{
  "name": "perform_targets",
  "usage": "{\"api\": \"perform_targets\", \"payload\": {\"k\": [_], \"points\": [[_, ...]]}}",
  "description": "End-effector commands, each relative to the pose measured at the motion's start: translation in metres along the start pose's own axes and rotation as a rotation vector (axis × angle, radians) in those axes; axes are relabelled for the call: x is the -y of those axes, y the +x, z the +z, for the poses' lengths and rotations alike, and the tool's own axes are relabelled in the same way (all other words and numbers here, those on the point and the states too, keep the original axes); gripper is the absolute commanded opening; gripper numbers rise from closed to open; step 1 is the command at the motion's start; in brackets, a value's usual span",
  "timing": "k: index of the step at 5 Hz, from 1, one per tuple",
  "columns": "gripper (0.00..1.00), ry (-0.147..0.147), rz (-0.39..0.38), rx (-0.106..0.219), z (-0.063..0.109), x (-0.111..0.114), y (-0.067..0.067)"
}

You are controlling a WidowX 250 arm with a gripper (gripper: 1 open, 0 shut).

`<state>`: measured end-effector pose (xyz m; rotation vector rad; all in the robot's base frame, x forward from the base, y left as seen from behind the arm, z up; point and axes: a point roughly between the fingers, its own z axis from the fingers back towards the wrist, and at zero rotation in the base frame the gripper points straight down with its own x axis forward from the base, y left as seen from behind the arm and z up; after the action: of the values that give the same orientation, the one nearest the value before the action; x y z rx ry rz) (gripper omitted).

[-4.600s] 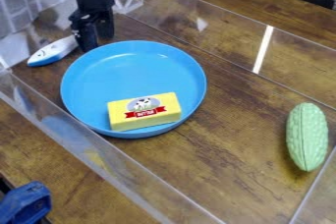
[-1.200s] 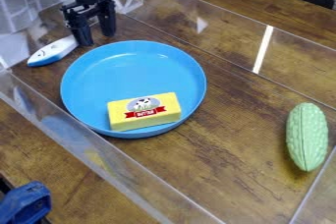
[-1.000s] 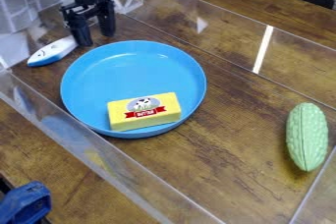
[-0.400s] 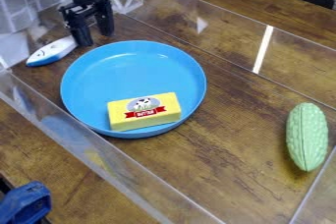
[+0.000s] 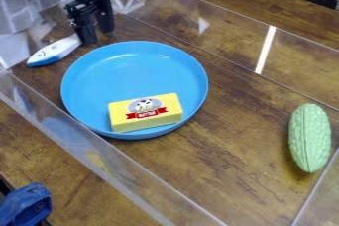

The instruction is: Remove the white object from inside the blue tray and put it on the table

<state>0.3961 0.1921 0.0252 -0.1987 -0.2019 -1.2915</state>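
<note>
The white object [image 5: 54, 53], small and fish-shaped with a light blue underside, lies on the table [image 5: 239, 91] just left of the blue tray [image 5: 79, 76], outside its rim. My gripper [image 5: 87, 34] hangs at the tray's far left rim, right of the white object and apart from it. Its black fingers point down and stand open with nothing between them. A yellow butter block [image 5: 146, 113] with a red label rests inside the tray near its front.
A green ridged vegetable [image 5: 311, 137] lies at the table's right edge. Clear edging runs along the front and left of the table. A blue object [image 5: 23, 206] sits off the table at the bottom left.
The gripper has rolled slightly about its own axis and stayed in about the same place. The white object, tray and butter block have not moved.
</note>
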Motion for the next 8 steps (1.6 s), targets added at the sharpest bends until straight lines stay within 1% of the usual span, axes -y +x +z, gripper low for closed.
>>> {"api": "perform_targets", "payload": {"k": [1, 2, 4, 5, 6, 7, 8], "points": [[1.00, 0.022, -0.096, -0.010, 0.011, -0.007, 0.008], [1.00, 0.019, -0.109, -0.014, 0.014, 0.004, 0.011], [1.00, -0.050, -0.328, -0.023, -0.001, 0.013, 0.039], [1.00, -0.089, -0.466, -0.029, -0.008, 0.020, 0.055], [1.00, -0.127, -0.573, -0.037, -0.012, 0.022, 0.059], [1.00, -0.162, -0.658, -0.043, -0.015, 0.024, 0.061], [1.00, -0.177, -0.667, -0.043, -0.018, 0.026, 0.059]]}}
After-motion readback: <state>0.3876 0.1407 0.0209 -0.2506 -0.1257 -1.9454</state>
